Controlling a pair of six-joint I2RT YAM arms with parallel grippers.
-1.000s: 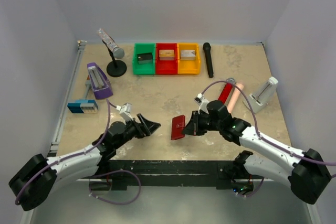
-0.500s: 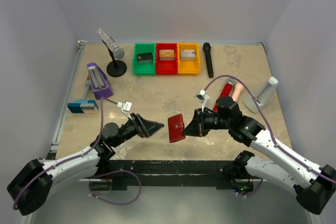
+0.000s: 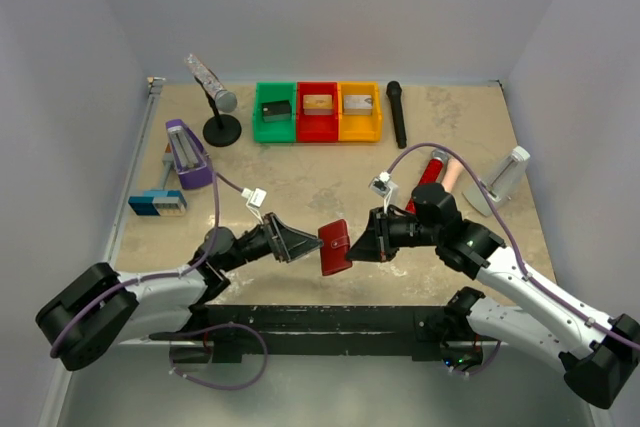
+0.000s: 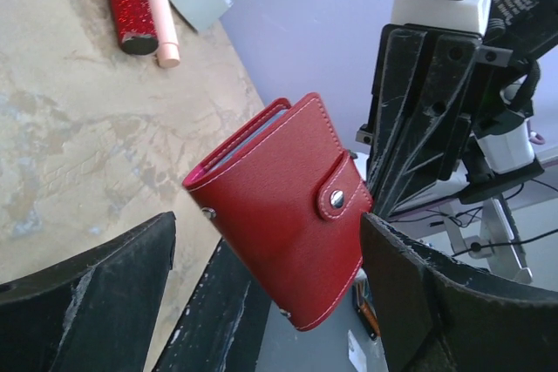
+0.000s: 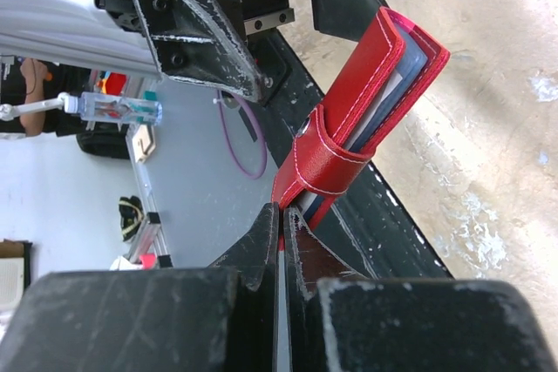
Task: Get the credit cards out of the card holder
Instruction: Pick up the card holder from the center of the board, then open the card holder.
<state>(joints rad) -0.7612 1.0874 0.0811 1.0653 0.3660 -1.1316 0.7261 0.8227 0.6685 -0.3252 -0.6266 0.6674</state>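
**Here: wallet pinched aloft, strap snapped**

Right claw (image 3: 355, 245) clamps the wallet (image 3: 335, 246) by one edge, holding it off the table just past its tips. Left claw (image 3: 306, 244) gapes wide, the wallet directly ahead, untouched.

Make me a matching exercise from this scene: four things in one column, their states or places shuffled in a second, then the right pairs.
Things
1. card holder
2. left gripper
3. right gripper
4. black microphone

States or places
A. open, fingers spread wide, facing the card holder
B. lying on the table, just right of the yellow bin
C. folded, strap snapped shut, held up off the table
D. shut on one edge of the card holder

Pairs: 1-C, 2-A, 3-D, 4-B
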